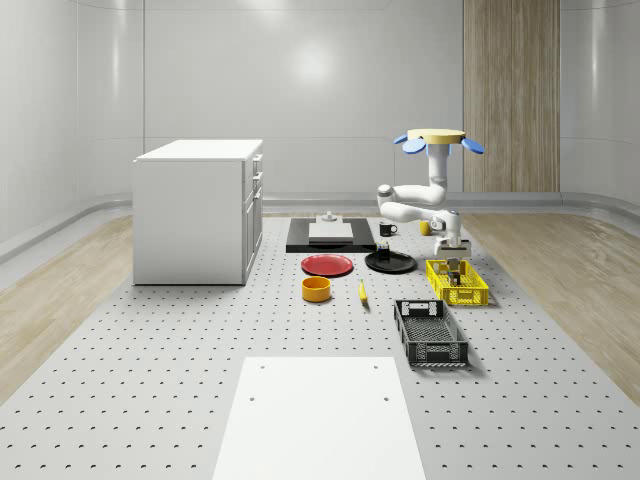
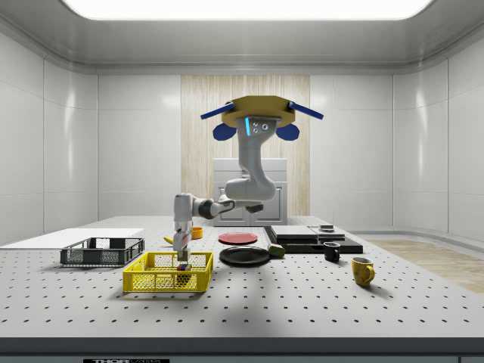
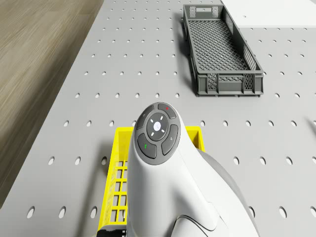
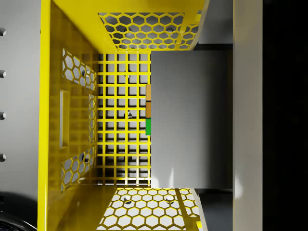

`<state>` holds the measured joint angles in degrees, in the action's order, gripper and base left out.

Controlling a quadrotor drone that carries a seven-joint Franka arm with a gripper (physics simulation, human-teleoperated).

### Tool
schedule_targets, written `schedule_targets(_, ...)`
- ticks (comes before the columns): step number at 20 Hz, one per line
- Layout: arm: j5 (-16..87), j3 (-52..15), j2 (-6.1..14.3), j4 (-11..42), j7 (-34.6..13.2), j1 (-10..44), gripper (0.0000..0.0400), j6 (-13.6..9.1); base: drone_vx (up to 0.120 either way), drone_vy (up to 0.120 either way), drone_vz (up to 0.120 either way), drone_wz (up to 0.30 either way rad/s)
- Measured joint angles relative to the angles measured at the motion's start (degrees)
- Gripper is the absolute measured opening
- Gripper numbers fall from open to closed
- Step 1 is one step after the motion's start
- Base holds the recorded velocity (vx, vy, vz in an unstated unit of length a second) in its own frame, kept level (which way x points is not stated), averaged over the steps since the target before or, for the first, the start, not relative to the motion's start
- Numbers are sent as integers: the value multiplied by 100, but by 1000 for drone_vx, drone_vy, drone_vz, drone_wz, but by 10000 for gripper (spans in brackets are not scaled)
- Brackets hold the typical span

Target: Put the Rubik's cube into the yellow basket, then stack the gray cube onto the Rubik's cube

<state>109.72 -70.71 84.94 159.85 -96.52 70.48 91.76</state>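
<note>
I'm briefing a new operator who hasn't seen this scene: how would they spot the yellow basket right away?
Start at the white cabinet on the perforated table, then look across to the whole-scene view's right, below the hovering drone. The yellow basket sits there with the gripper lowered into it. Its neighbour, the dark gray basket, is longer.

The brand THORLABS is the only writing that can be read here. The round button pad (image 3: 157, 131) on the arm carries only tiny symbols: a red mark, a green mark and a pale centre, none of them legible as a letter or figure. Along the front edge of the table (image 2: 249, 318), in the side view, sits a small dark strip (image 2: 113, 361) with pale lettering that reads THORLABS, though it is partly cut off.
</note>
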Motion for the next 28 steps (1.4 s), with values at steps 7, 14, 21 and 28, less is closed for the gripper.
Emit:
schedule_targets(7, 53, 65, 22, -23, -4, 18, 250, 50, 0, 11, 0, 0)
schedule_targets(14, 219, 247, 32, -87, -3, 54, 250, 142, 0, 0, 0, 0)
schedule_targets(21, 335, 372, 26, -135, 1, 77, 340, 197, 0, 0, 0, 0)
schedule_targets(28, 95, 114, 33, -40, -5, 30, 390, 83, 0, 0, 0, 0)
